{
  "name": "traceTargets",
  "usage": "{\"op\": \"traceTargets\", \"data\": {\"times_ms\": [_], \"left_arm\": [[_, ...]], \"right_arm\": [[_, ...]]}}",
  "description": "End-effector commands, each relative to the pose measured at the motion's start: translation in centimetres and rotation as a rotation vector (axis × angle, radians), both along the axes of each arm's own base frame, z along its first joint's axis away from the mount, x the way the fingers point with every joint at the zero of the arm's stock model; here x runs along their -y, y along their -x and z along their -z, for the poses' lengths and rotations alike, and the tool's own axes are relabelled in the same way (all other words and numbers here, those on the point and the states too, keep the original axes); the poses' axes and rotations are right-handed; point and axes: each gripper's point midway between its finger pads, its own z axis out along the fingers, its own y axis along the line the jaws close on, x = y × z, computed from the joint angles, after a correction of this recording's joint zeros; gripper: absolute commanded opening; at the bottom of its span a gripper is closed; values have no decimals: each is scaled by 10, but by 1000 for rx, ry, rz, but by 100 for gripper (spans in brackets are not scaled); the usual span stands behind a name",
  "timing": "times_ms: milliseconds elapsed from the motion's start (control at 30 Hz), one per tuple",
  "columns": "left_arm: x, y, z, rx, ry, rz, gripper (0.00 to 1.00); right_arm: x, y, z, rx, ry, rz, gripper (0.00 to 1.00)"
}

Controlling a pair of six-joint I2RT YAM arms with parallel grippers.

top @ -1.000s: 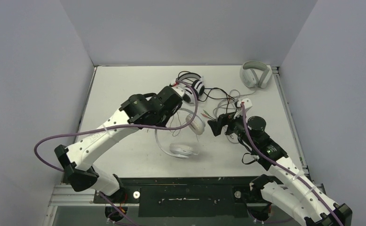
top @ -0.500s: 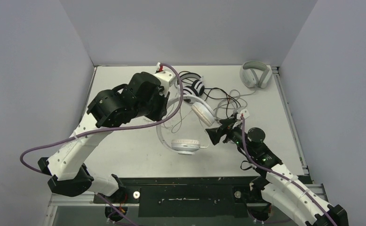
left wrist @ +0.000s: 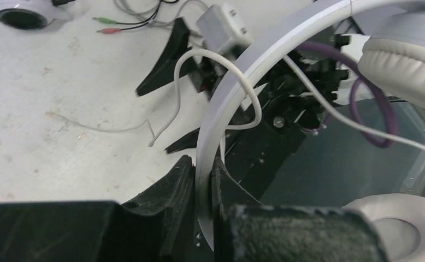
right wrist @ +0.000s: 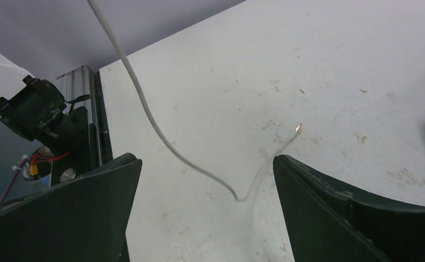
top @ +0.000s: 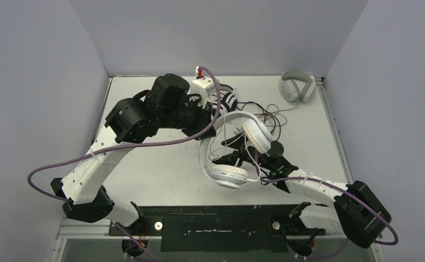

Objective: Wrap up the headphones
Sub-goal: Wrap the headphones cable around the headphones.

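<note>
The all-white headphones [top: 237, 143] hang in the air over the middle of the table. My left gripper [left wrist: 202, 164] is shut on their headband [left wrist: 243, 71], shown edge-on between the jaws. Both ear cups [top: 257, 135] dangle toward the near side. Their thin white cable [right wrist: 145, 106] droops until its loop hangs in the air between the fingers of my right gripper [right wrist: 205, 180]. That gripper is open and low under the headphones, touching nothing. The black-and-white headset [top: 226, 99] lies behind my left gripper [top: 213, 117], its black cable tangled to the right.
A light grey over-ear pair [top: 296, 87] sits in the back right corner. Loose cables with red and green plugs [left wrist: 104, 24] lie near the headset. The table's metal near edge [right wrist: 93, 120] is close to my right gripper [top: 229, 153].
My left arm has carried the white headphones up and to the right. My right arm has swung left and low under them, its gripper staying open.
</note>
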Motion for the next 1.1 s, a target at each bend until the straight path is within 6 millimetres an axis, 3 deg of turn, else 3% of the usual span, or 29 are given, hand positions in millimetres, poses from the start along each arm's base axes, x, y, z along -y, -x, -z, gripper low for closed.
{"op": "traceTargets", "data": {"times_ms": [0, 100, 167, 267, 333, 400, 467, 567, 700, 767, 867, 967, 1067], "left_arm": [[36, 7, -50, 26, 246, 116, 0], [42, 11, -57, 26, 282, 148, 0], [42, 12, -59, 25, 287, 153, 0], [40, 14, -56, 18, 280, 159, 0], [39, 18, -53, 9, 276, 169, 0], [36, 20, -46, 4, 262, 174, 0], [33, 21, -32, -2, 232, 180, 0], [29, 25, -5, -13, 184, 204, 0], [22, 23, 54, -48, 64, 214, 0], [13, 12, 86, -57, -39, 155, 0], [-15, -12, 125, -43, -242, 11, 0], [-47, -41, 138, 23, -411, -165, 0], [-86, -74, 133, 89, -512, -402, 0]], "right_arm": [[-27, -9, -58, 222, -95, -59, 95], [-38, -12, -60, 233, -100, -91, 93], [-44, -14, -63, 234, -103, -104, 85], [-45, -19, -70, 242, -118, -104, 59], [-41, -22, -79, 247, -150, -89, 34], [-29, -28, -90, 239, -192, -68, 12], [-10, -38, -101, 223, -229, -36, 0], [19, -54, -118, 237, -241, 47, 0], [58, -93, -143, 238, -168, 293, 0], [82, -108, -151, 212, -141, 437, 0], [111, -112, -170, 233, -134, 559, 0], [126, -106, -181, 250, -111, 619, 0], [135, -95, -182, 257, -74, 642, 0]]}}
